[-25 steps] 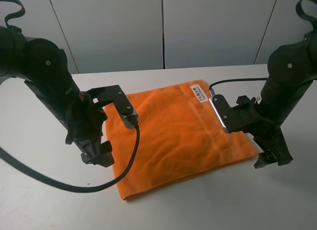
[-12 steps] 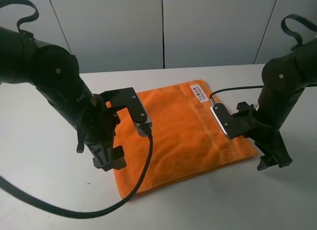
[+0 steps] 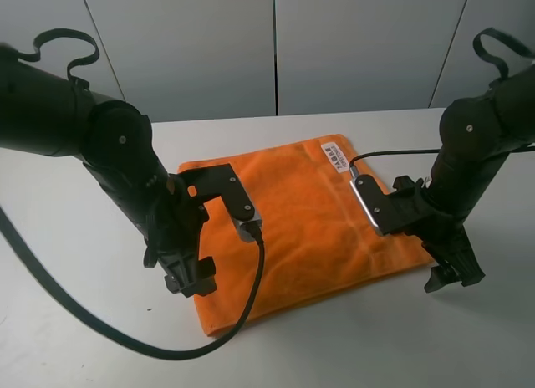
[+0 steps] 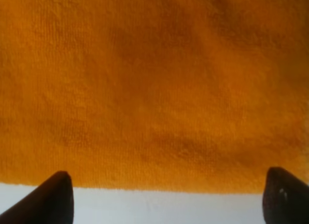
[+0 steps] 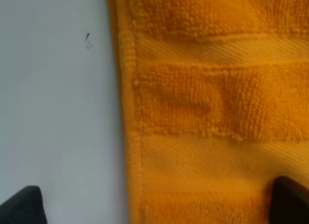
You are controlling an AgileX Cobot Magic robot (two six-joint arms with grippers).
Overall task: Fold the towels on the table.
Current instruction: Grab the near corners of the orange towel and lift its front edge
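The left tool point(image 3: 189, 278) hangs low over the near left side of the towel point(image 3: 318, 229), its two dark fingertips point(image 4: 55, 197) spread wide with nothing between them. In the left wrist view they sit at the cloth's edge, where orange terry meets a strip of white bench point(image 4: 164, 204). Whether the tips touch the surface cannot be told. The right tool point(image 3: 451, 271) is down by the towel's near right corner and is likewise spread wide and holding nothing. In its wrist view one fingertip point(image 5: 21, 207) stands over bare bench point(image 5: 53, 113) and the other over cloth, so the tool straddles the hemmed edge. That view also shows flat woven bands point(image 5: 217, 50) running across the pile, and a small dark speck point(image 5: 88, 39) on the bench. The towel lies spread flat in the middle of the bench point(image 3: 376, 338), between the two arms. Its white printed label point(image 3: 336, 156) is at the far right corner.
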